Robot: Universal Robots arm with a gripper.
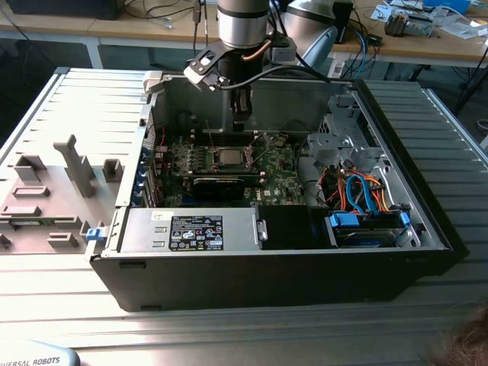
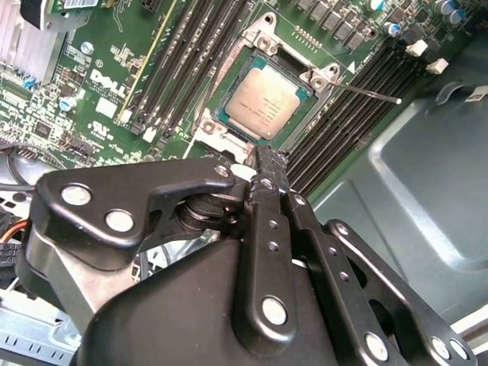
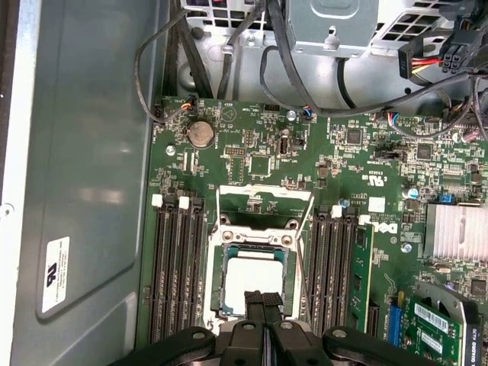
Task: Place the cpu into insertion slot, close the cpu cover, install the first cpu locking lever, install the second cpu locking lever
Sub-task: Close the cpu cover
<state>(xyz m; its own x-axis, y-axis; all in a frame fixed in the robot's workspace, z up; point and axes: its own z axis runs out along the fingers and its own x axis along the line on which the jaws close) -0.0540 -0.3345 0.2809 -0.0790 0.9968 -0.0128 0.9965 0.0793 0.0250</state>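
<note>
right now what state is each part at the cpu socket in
cpu: seated in the insertion slot
cpu cover: open, tilted up off the socket
locking lever: unlatched, sticking out free
gripper: fingers shut, holding nothing, over the cpu

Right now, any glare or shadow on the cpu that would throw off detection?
First wrist view: the cpu top is washed out to near white, and the gripper overlaps one edge of it. Second wrist view: the cpu is evenly lit with a warm sheen and no hot spot. Exterior view: the cpu is a pale square against the darker motherboard, with no hard shadow on it.
</note>
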